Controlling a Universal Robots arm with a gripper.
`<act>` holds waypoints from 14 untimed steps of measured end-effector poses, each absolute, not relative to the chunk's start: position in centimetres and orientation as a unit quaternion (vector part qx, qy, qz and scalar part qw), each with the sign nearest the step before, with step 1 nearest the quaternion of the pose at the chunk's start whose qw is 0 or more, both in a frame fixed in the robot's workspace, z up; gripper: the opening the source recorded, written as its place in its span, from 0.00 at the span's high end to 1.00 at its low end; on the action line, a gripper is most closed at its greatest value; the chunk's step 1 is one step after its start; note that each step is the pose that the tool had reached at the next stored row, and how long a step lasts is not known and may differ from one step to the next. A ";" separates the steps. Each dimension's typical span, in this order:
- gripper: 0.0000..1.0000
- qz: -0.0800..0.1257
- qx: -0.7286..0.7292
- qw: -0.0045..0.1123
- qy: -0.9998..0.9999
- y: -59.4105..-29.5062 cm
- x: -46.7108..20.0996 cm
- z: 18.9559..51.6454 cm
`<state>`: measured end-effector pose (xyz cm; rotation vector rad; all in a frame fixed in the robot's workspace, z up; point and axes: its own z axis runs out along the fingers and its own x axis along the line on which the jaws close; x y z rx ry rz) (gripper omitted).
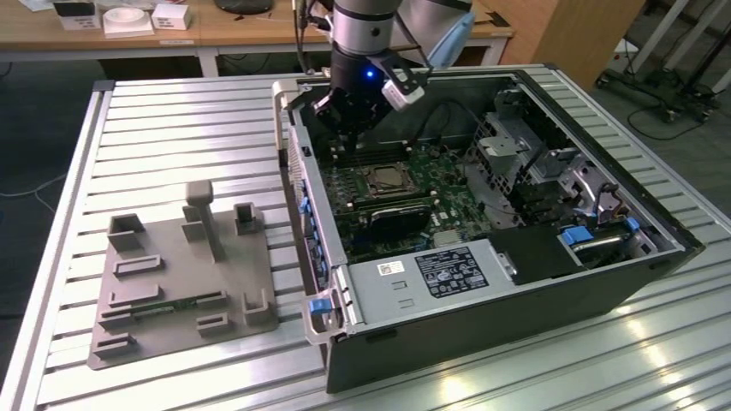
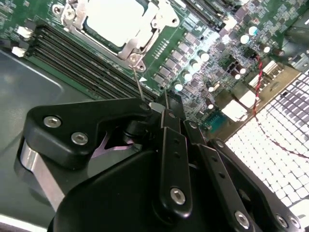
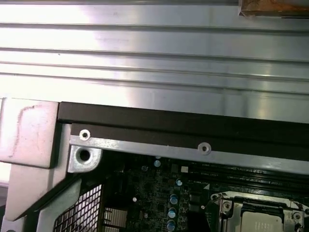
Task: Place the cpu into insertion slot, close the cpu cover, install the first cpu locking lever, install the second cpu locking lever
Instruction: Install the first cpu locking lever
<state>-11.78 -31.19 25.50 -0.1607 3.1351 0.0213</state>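
Table [image 1: 171,120] carries the open case [image 1: 502,300] toward the exterior view's right. Gripper [image 1: 342,127] hangs inside, just far of the slot [image 1: 368,175]; fingers [image 2: 169,123] together, the lever [image 2: 138,82] end at their tips. Cover [image 2: 145,37] lies shut over the cpu [image 2: 116,19], seated in the slot.

Robot lab, alu slat table [image 1: 171,128], open PC case [image 1: 514,317], wooden bench [image 1: 228,30] (w/ boxes [image 1: 126,19])

Arm [image 1: 371,34] hangs near-vert. over open computer case [image 1: 537,300], at the end nearest the exterior view's top. Wrist w/ blue light sits approx level w/ case rim. Black gripper [image 1: 342,130] points down inside case, close to its wall on exterior view's left.
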 end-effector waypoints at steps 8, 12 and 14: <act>0.90 0.007 -0.051 0.001 0.999 -31.0 -11.7 25.5; 0.90 0.007 -0.051 0.001 0.999 -31.0 -12.5 25.4; 0.90 0.006 -0.047 0.001 0.999 -30.9 -12.5 25.4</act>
